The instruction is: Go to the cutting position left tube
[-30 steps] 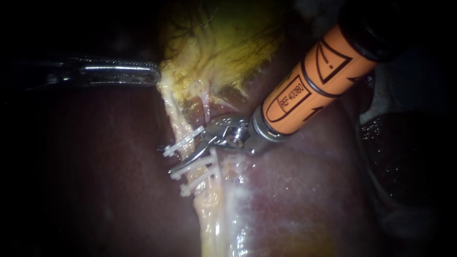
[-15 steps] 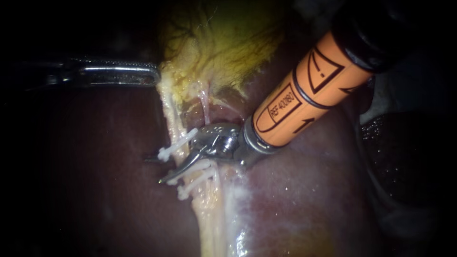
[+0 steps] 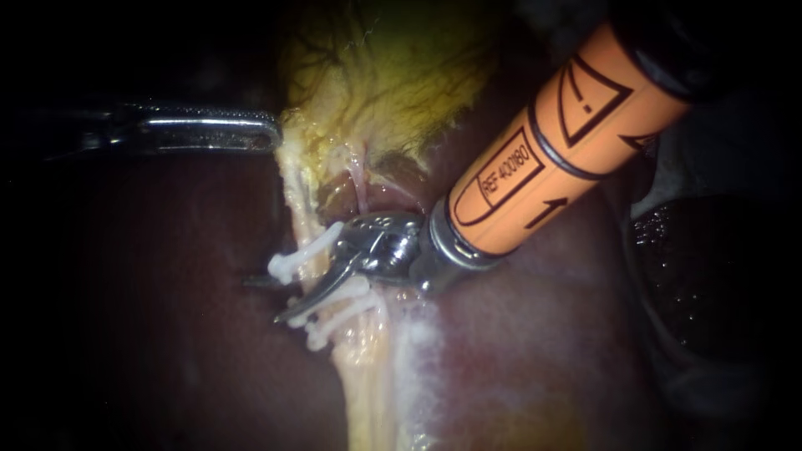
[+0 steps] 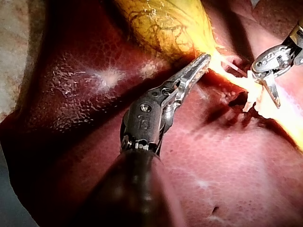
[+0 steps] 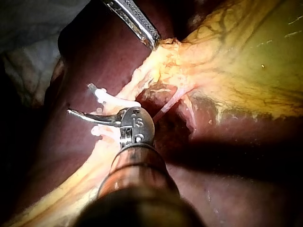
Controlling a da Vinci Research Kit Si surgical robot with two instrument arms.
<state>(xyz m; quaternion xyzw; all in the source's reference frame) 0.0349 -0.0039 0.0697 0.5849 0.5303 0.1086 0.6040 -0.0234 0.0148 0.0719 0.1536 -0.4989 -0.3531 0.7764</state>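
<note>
The right instrument (image 3: 264, 301) comes in steeply from the upper right, its orange shaft ending in a bright metal wrist bent towards the left tube (image 3: 302, 213); its tool, two thin blades, stands narrowly open, one blade lying across the front of the tube and the other showing dark on its far side, so the tube sits in the gap between them; whether either blade touches it I cannot tell; the blades cross the tube between the upper clip (image 3: 299, 255) and the two lower clips (image 3: 349, 292); the left instrument (image 3: 271, 132) lies level from the left, its tool closed on the pale edge of the gallbladder (image 3: 401, 75) just above the tube; the left tube is a pale yellow, glistening strand running down over the dark red liver (image 3: 167, 334), with the white clips standing out across it; a thinner pinkish tube (image 3: 361, 179) lies just beside it, near the metal wrist
</note>
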